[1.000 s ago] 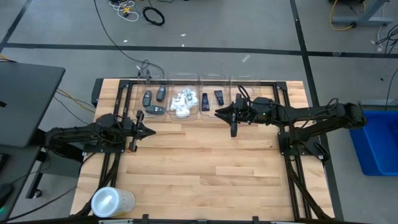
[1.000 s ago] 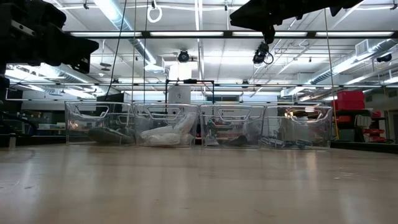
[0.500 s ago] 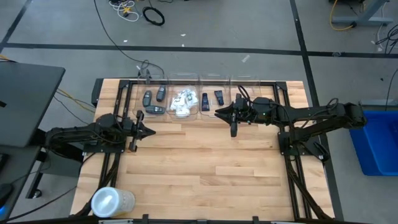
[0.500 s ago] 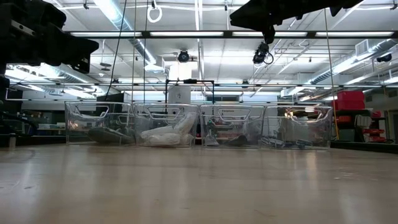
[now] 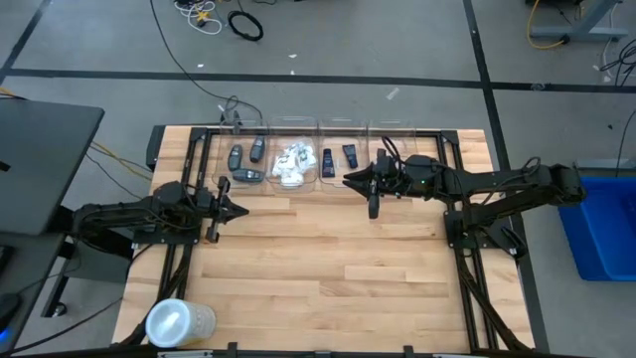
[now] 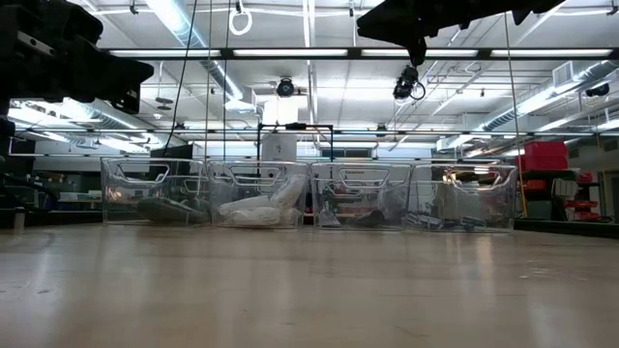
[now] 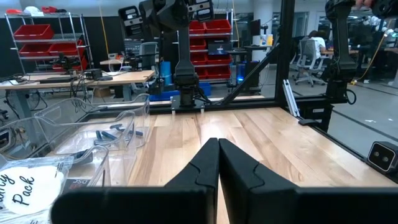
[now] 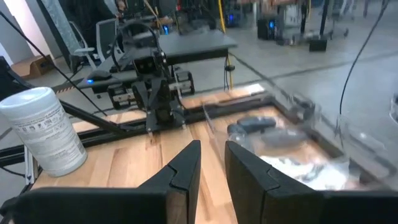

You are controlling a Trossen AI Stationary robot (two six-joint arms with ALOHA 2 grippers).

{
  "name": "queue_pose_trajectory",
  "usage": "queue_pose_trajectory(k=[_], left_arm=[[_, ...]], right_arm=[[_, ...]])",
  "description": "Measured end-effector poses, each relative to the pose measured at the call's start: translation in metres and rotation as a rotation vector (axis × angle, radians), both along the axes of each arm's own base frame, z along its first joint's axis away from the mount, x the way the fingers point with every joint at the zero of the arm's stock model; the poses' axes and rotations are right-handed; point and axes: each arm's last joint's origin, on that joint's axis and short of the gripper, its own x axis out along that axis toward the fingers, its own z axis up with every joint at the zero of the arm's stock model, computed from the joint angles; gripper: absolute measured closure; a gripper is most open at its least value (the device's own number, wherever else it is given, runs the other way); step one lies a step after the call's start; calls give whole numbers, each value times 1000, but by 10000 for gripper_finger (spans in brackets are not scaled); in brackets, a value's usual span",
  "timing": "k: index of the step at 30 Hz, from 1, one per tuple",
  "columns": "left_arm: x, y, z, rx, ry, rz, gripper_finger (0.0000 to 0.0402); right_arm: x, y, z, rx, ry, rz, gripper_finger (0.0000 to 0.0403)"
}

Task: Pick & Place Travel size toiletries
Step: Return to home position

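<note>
The toiletries lie in a row of clear bins (image 5: pixel 316 127) at the table's far edge. From left to right there are dark grey oval cases (image 5: pixel 247 174), white crinkly packets (image 5: pixel 290 164) and small black tubes (image 5: pixel 328 159). The right arm partly hides the rightmost bin. My left gripper (image 5: pixel 241 209) hovers shut over bare table, nearer than the left bin; its fingers meet in the left wrist view (image 7: pixel 218 146). My right gripper (image 5: pixel 347 180) hovers just in front of the tube bin, its fingers a narrow gap apart (image 8: pixel 212 152). The right wrist view shows a grey case (image 8: pixel 252 124) and packets (image 8: pixel 305 168).
A large white round container (image 5: pixel 180 322) lies at the table's near left corner and also shows in the right wrist view (image 8: pixel 43 130). Bare wood (image 5: pixel 328 259) spreads across the middle and near part of the table. In the low view the bins (image 6: pixel 363 193) stand in a row.
</note>
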Motion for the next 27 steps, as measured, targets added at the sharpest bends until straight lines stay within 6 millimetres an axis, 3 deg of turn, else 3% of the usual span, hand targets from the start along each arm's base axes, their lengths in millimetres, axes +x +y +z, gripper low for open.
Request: queue_pose_trajectory(k=[9,18,27], left_arm=[[0,0,0,0,0,0,387],[0,0,0,0,0,0,387],[0,0,0,0,0,0,386]], right_arm=[[-9,2,-14,-236,-220,60,320],[-54,10,-53,-253,-318,249,318],[-93,12,-84,-250,-327,260,317]])
